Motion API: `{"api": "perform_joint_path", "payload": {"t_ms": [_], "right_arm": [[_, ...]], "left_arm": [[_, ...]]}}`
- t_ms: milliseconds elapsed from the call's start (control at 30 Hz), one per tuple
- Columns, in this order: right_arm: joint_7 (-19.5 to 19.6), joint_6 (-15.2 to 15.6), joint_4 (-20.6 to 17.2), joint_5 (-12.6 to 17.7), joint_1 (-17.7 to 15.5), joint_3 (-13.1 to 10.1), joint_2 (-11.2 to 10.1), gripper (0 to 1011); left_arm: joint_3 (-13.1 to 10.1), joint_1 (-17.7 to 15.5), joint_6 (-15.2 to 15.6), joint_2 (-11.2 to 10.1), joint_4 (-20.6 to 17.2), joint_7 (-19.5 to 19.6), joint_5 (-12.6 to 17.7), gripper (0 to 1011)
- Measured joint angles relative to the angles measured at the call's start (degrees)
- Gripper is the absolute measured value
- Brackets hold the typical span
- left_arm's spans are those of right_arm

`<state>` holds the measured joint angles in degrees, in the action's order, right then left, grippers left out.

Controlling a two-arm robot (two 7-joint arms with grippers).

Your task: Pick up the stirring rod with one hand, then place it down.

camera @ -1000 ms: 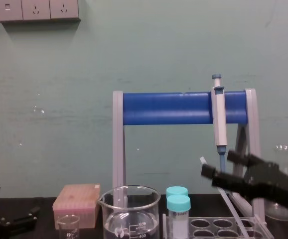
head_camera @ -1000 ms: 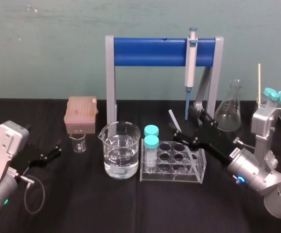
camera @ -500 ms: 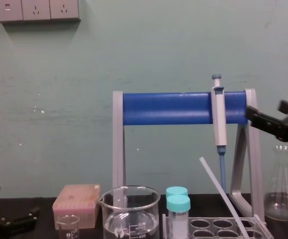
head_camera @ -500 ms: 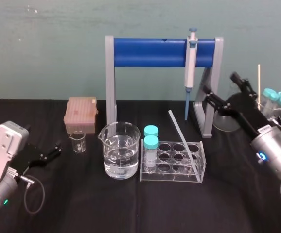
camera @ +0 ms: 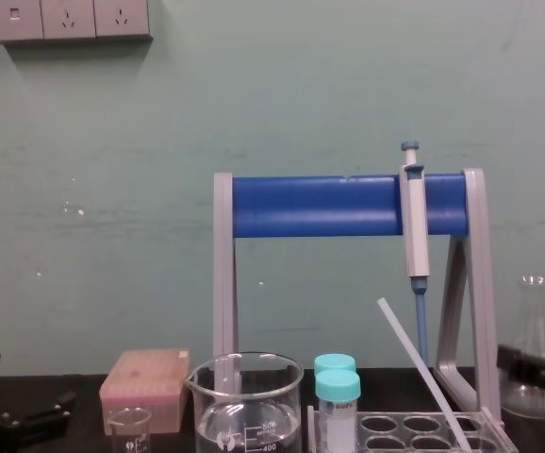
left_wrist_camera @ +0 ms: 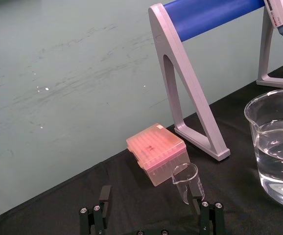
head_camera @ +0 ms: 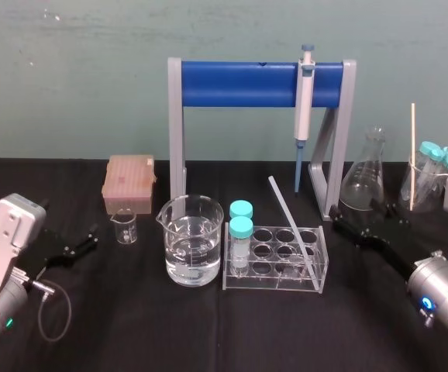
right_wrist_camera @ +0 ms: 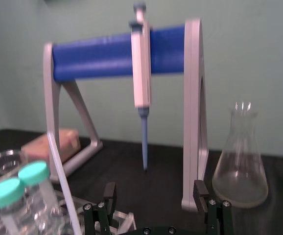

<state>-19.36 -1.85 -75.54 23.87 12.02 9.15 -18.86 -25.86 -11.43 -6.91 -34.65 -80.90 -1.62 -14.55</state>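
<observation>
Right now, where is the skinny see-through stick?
In the head view, the stirring rod leans tilted in the clear tube rack near the middle, just right of the teal-capped tubes.

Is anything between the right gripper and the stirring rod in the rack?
Nothing visible. The right gripper sits open, right of the tube rack holding the stirring rod; only bare table lies between. A pipette stand leg stands just behind that line. The left gripper idles far left.
</observation>
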Motion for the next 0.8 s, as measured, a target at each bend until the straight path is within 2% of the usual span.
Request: {"api": "perform_joint_path", "payload": {"t_ms": [33,167,800], "right_arm": [[0.2,1.1,-0.2,0.0,-0.2,0.1,-0.1,1003],[0.5,2.2,-0.2,0.0,-0.4,0.3,-0.2,1003],[0.8,2.2,0.0,0.1,-0.2,0.3,0.1,1003]], "left_arm": [[0.0,0.0,0.0,0.0,0.0,0.0,0.0,1000],[0.0,0.0,0.0,0.0,0.0,0.0,0.0,1000],[0.0,0.0,0.0,0.0,0.0,0.0,0.0,1000]]}}
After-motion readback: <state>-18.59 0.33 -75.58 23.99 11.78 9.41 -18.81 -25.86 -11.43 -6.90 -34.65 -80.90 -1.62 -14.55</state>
